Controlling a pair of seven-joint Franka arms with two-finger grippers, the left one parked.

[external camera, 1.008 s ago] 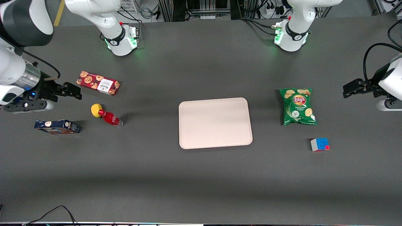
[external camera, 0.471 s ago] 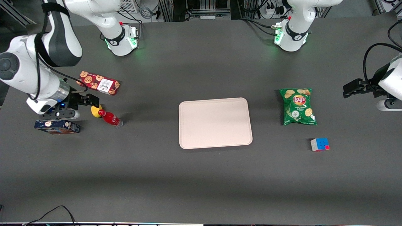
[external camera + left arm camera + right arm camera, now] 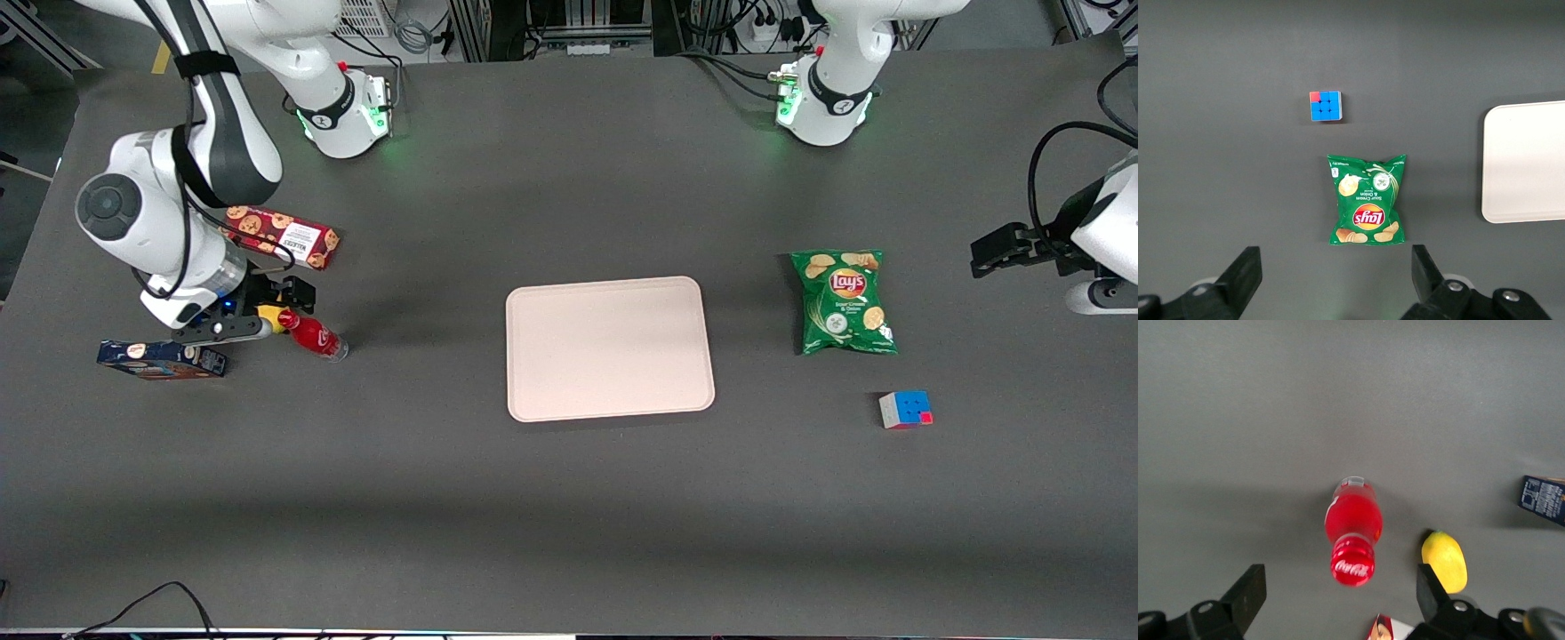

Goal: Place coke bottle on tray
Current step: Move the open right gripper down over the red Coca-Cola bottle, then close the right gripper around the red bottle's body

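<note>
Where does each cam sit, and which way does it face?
Front: high over the table, looking down; both arms, gripper above the lemon beside the coke bottle, tray mid-table.
Right wrist: looks down on the coke bottle; open fingers show.
Left wrist: looks down on the chip bag; parked fingers show.
Shared: bottle, tray.

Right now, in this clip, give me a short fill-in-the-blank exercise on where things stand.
1. The coke bottle stands on the ____, not on the tray.
2. The hand hovers beside the bottle with its fingers ____.
3. The yellow fruit sits beside the ____.
4. The chips bag is ____ in colour.

Missing words: table; open; bottle; green
</note>
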